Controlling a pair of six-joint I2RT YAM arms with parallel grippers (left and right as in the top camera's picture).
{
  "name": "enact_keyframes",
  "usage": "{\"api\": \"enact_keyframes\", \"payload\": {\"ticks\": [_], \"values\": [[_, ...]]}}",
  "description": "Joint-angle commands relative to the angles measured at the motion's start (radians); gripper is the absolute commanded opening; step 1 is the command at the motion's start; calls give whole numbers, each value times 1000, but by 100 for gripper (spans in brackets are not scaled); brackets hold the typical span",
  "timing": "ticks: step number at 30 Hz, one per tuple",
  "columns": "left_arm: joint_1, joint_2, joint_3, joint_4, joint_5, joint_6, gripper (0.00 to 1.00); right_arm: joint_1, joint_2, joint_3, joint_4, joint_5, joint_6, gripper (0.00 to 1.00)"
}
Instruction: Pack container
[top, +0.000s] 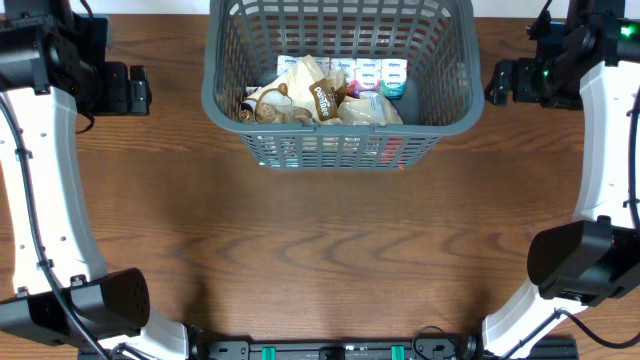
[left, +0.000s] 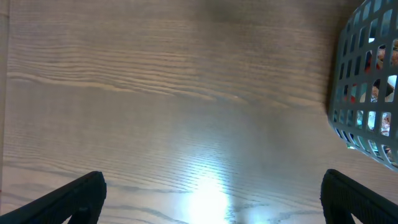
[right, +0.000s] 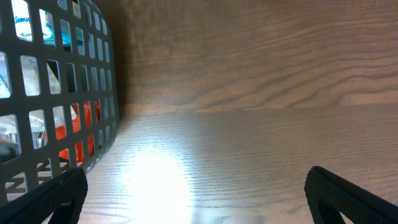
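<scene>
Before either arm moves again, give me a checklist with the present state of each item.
1. Basket stands upright on the table: ok.
2. Snack packs lie inside the basket, none hanging over the rim: ok.
3. Left pincer is open with nothing between its fingers: ok.
4. Right pincer is open with nothing between its fingers: ok.
5. Both pincers are outside the basket, one at each side, not touching it: ok.
6. All the packs meant for the basket are in: cannot tell.

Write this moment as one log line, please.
container: snack packs inside | left pincer: open, empty | right pincer: open, empty | both outside container
</scene>
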Motion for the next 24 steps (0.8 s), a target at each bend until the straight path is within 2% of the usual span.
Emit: {"api": "enact_keyframes", "payload": {"ticks": [1, 5, 9, 12, 18, 24], "values": [[5, -19, 14, -4, -5, -5, 99, 4, -12, 1, 5, 8, 13, 99], [5, -19, 14, -4, -5, -5, 99, 16, -32, -55, 76, -33, 16, 99], [5, -19, 14, -4, -5, -5, 99, 37, -135, -258, 230, -40, 16, 99], [5, -19, 14, -4, -5, -5, 99, 45, -265, -478, 381, -43, 20, 99], [5, -19, 14, -4, -5, -5, 99, 45, -543, -824, 580, -43, 19, 99], [5, -19, 14, -4, -5, -5, 99, 45, -770, -1037, 661, -43, 27, 99]]}}
